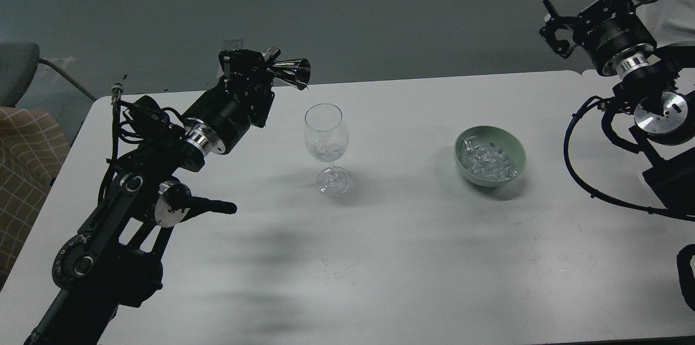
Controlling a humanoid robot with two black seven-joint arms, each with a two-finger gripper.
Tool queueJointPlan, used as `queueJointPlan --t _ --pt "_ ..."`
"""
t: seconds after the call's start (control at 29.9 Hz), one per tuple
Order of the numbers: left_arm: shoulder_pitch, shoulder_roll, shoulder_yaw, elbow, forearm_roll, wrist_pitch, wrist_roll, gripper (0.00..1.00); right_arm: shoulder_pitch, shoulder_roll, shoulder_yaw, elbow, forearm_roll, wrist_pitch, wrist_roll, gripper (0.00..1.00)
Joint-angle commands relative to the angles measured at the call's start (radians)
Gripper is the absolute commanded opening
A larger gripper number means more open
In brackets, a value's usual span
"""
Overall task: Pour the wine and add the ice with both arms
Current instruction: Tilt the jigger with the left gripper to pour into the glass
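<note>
white table [412, 258] (grey floor [326, 8] behind)

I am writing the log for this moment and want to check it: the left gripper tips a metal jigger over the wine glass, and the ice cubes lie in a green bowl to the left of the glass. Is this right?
Not quite. The head view shows the green bowl with the ice cubes to the right of the wine glass, not left. The left gripper does tip the metal jigger over the glass.

Bulky black arms [163, 155] with silver joint discs [665, 106] and looping cables [575, 165].
</note>
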Motion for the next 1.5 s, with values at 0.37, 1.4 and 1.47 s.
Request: queueJointPlan --t 0.37,1.4,1.47 --pt "-0.048 0.066 0.007 -0.014 0.048 -0.053 -0.007 0.00 0.002 -0.001 0.000 -0.001 0.000 0.000 0.000 1.00" --pt "-0.061 0.075 0.053 -0.046 0.217 -0.116 -0.009 0.00 0.003 -0.009 0.002 0.000 0.000 0.000 0.000 1.00" --pt "-0.056 0.075 0.044 -0.046 0.205 -0.110 -0.007 0.00 0.002 -0.009 0.002 -0.001 0.000 0.000 0.000 1.00"
